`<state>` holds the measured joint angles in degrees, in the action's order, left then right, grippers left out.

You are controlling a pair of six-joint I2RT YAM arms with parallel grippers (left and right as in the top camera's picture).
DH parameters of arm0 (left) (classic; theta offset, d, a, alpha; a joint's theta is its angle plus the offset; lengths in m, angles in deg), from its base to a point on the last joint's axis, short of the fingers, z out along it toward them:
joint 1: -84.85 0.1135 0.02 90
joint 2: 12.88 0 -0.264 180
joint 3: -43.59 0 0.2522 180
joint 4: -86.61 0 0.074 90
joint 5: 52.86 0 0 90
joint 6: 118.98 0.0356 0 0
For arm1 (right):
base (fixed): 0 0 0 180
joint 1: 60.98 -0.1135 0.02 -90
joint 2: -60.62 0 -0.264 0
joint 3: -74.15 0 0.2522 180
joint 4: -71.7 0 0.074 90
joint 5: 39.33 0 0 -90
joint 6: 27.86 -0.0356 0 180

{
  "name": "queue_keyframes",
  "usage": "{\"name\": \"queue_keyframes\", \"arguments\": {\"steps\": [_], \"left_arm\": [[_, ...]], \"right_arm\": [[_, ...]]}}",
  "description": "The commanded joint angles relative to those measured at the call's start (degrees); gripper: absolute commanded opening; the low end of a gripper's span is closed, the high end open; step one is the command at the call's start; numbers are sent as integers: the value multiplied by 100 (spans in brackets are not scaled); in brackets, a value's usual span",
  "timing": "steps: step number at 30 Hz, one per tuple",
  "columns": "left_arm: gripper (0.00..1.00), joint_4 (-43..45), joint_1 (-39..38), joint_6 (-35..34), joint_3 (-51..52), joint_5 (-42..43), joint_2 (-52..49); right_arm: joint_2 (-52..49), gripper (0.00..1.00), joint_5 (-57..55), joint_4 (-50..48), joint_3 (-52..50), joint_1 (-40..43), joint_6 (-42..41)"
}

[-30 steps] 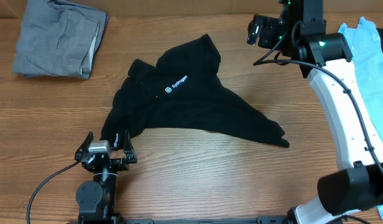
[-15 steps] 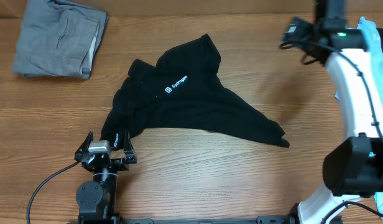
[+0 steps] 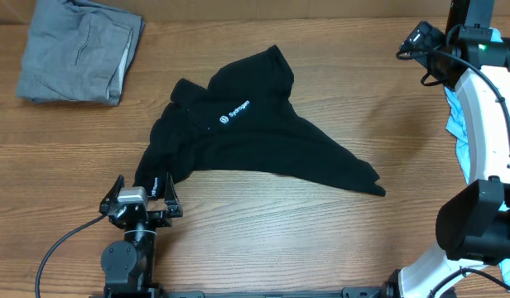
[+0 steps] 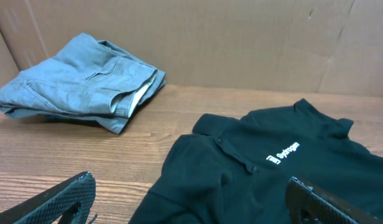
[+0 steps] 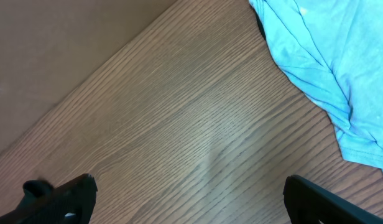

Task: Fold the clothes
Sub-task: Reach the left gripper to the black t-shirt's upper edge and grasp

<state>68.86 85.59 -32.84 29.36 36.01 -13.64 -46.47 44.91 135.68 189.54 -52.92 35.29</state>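
Wooden table [image 3: 338, 240] had the black shirt [image 3: 255, 136] lying crumpled mid-table, one corner right by the left hand [image 4: 190, 186], which sat spread wide and empty, while the right hand [image 5: 188, 186], also spread wide, hovered near a blue shirt [image 5: 322, 50].

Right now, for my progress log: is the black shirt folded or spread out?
Not folded: the black shirt lies rumpled and loosely spread on the wooden table, with uneven edges.

- Grey folded garment [image 3: 77, 50]: cut off by the overhead frame's top edge.
- Light blue shirt [image 5: 328, 56]: runs off the right wrist frame's top and right edges.
- Black shirt [image 4: 241, 180]: cut off at the left wrist frame's bottom and right edges.
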Motion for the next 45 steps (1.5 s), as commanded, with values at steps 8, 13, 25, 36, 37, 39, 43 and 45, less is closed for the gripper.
{"name": "queue_keyframes", "arguments": {"steps": [8,13,25,36,37,39,43,45], "left_arm": [[100,1814,9,-348,17,1464,48],[100,2275,9,-343,-382,1423,-278],[100,988,-4,260,-4693,3827,-5471],[100,-791,-579,153,-8712,5174,-9329],[100,-1036,-763,155,-8937,4583,-9503],[100,-1617,-1172,258,-9438,3407,-9877],[100,-2485,-1869,719,-10290,2006,-10625],[100,-2404,-2105,859,-10319,1856,-10889]], "right_arm": [[85,100,28,-17,72,-15,-42],[85,100,28,-17,72,-15,-42],[85,100,28,-17,72,-15,-42],[85,100,28,-17,72,-15,-42],[85,100,28,-17,72,-15,-42],[85,100,28,-17,72,-15,-42],[85,100,28,-17,72,-15,-42],[85,100,28,-17,72,-15,-42]]}}
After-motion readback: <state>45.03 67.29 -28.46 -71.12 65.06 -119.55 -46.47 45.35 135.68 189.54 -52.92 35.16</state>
